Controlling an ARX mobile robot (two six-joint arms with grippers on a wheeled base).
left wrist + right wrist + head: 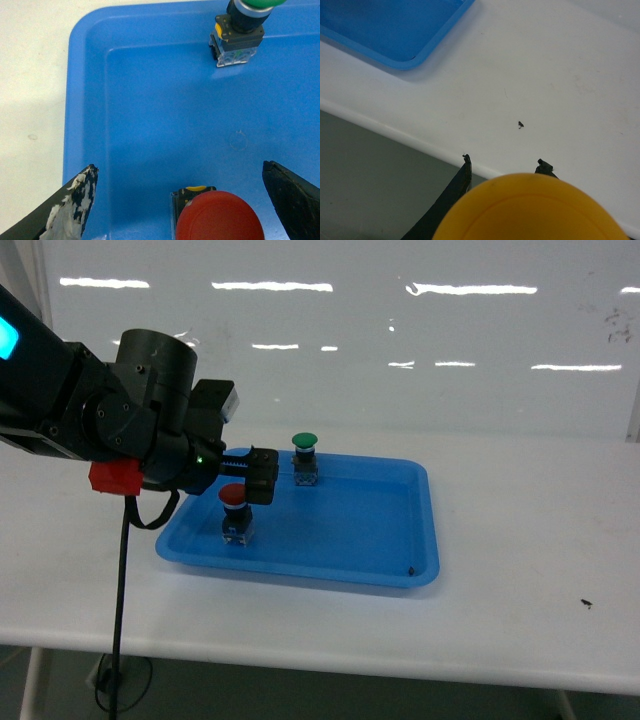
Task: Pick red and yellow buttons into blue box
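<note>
Left gripper [252, 478], jaws spread to straddle the red button [234, 512] standing in the shallow blue tray [390, 575] on the desk [520, 570], green button [304, 458] behind it; right gripper [505, 167], beyond the tray's corner, pinches the yellow button [530, 210]; blue box unseen.

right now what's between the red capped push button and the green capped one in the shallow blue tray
Nothing: only bare blue tray floor lies between the red-capped button and the green-capped button, seen in the left wrist view.
</note>
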